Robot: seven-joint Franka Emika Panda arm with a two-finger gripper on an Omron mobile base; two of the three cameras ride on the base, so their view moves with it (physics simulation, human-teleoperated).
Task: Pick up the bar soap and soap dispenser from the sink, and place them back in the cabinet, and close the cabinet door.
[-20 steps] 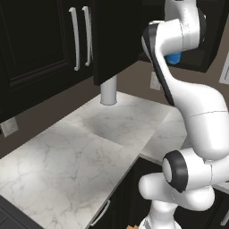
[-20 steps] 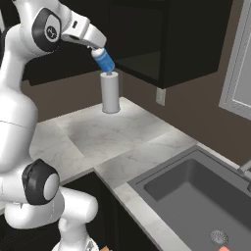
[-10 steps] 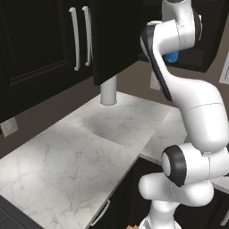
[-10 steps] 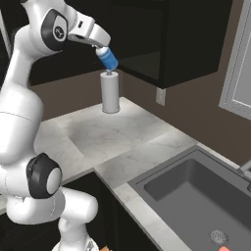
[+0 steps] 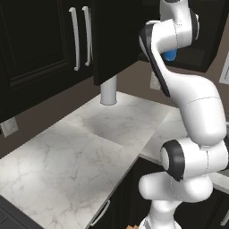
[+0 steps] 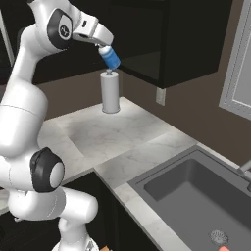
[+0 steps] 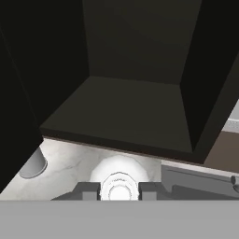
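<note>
My gripper (image 6: 105,48) is shut on the soap dispenser (image 6: 112,59), a small blue bottle held high and tilted just above the paper towel roll (image 6: 110,92). In the hand view its white pump top (image 7: 120,186) sits between the fingertips (image 7: 87,190), and the open cabinet (image 7: 126,109) lies straight ahead with a bare dark shelf. From the left base camera the blue bottle (image 5: 169,55) peeks out behind the arm, and the dark cabinet door (image 5: 114,40) stands swung out. The sink (image 6: 196,193) lies low on the right. The bar soap (image 6: 223,248) shows as an orange speck by the drain (image 6: 219,238).
A marble counter (image 5: 89,147) runs beneath the wall cabinets, whose shut doors carry silver bar handles (image 5: 74,38). The paper towel roll (image 5: 108,91) stands at the back of the counter, below the open cabinet. A window frame (image 6: 238,63) is at the right.
The gripper has carried the soap dispenser a little to the right, closer to the cabinet opening, still shut on it.
</note>
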